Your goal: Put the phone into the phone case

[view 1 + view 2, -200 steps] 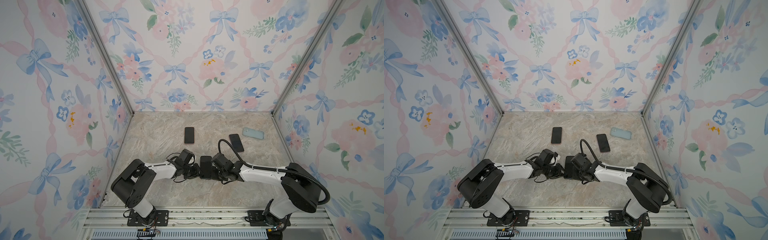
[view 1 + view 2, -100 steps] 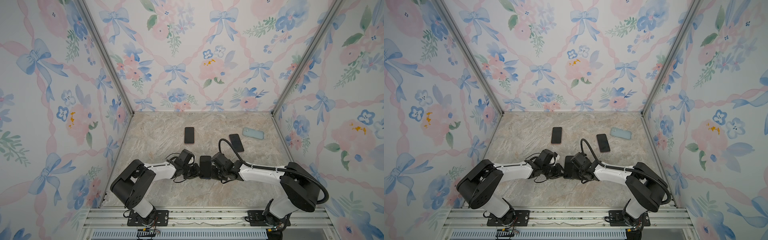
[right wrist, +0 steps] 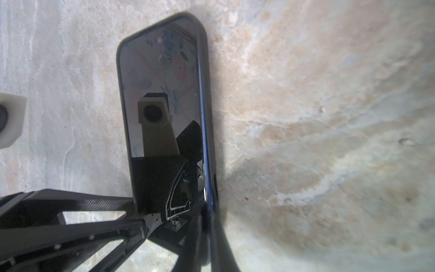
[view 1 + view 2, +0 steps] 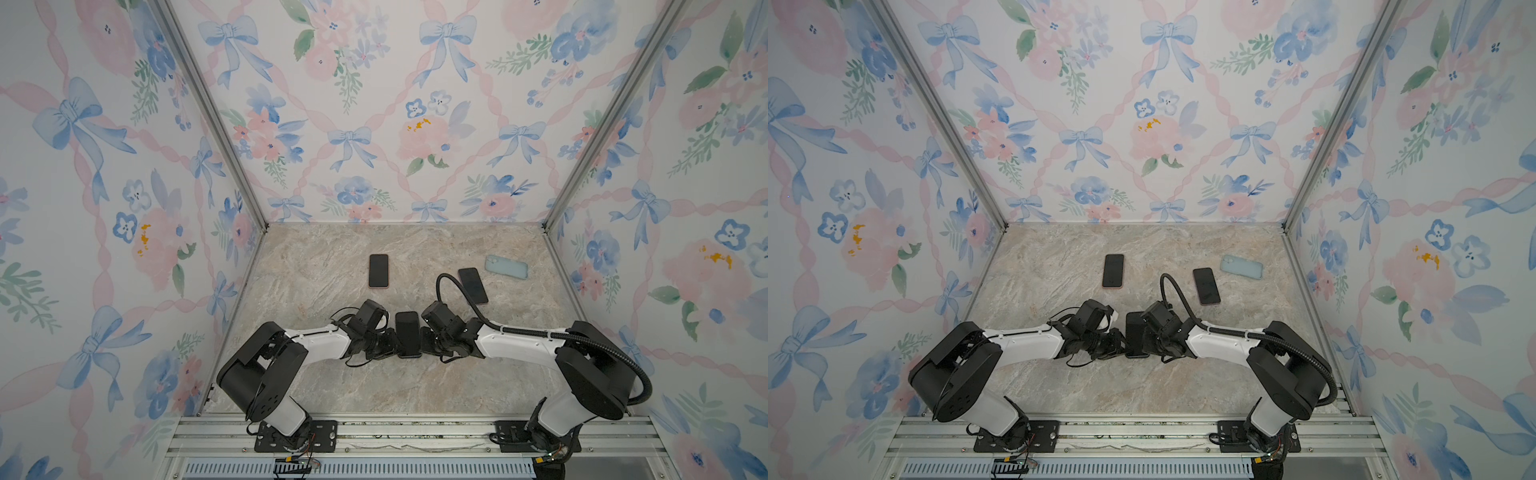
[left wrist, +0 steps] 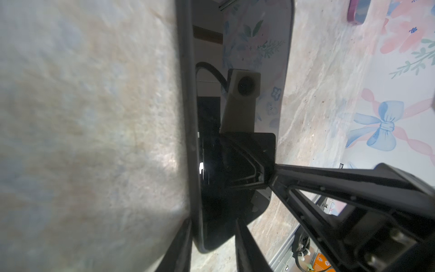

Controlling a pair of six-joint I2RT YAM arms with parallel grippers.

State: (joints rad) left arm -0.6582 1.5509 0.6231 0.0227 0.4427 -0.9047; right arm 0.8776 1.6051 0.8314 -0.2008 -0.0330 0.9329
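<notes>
Black phone in dark case, left gripper part open around one long edge, right gripper pinching the opposite edge, marble table beneath it

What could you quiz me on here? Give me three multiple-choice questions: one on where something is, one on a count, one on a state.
1. Where does the pale blue case lie?
A) far right of the table, clear of both arms
B) on the front metal rail
C) on top of an arm

2. How many phones lie flat, untouched?
A) none
B) two
C) five

3. The black phone in the middle is:
A) lying alone
B) pinched by the right gripper, with the left gripper part open around its edge
C) inside the pale blue case

Answers:
1 A, it sits alone near the right wall.
2 B, a left phone and a right phone lie beyond the arms.
3 B, both wrist views show fingers straddling its edges.
</notes>
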